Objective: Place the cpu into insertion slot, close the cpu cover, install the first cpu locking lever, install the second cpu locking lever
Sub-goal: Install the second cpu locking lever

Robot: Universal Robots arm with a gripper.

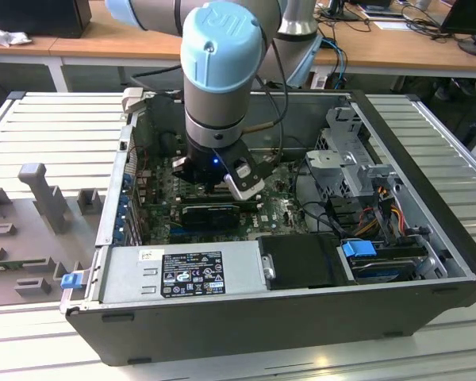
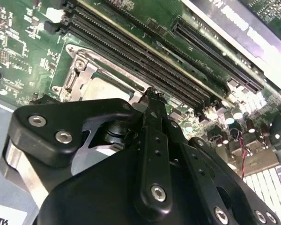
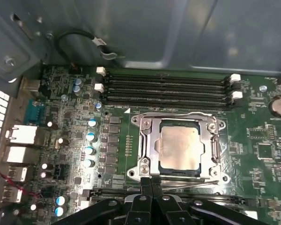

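The cpu [image 3: 179,147] lies flat in the insertion slot [image 3: 223,177] on the green board, its pale metal top showing through the window of the cpu cover [image 3: 149,140]. The silvery cover frame lies down over it. A thin metal lever [image 3: 192,184] runs along the socket's edge nearest my gripper. My gripper [image 3: 151,182] is shut, fingertips pressed together and touching or just over that edge by the lever. In the second wrist view the shut gripper [image 2: 152,96] stands beside the cpu [image 2: 100,86]. The exterior view shows my gripper [image 1: 222,186] low inside the computer case.
Long black memory slots [image 3: 168,86] run just beyond the socket. A row of capacitors [image 3: 90,136] and rear ports [image 3: 23,136] stand to one side. The case wall [image 3: 178,33] rises close behind. A black card [image 1: 210,213], power supply [image 1: 182,270] and drive cage [image 1: 341,159] crowd the case.
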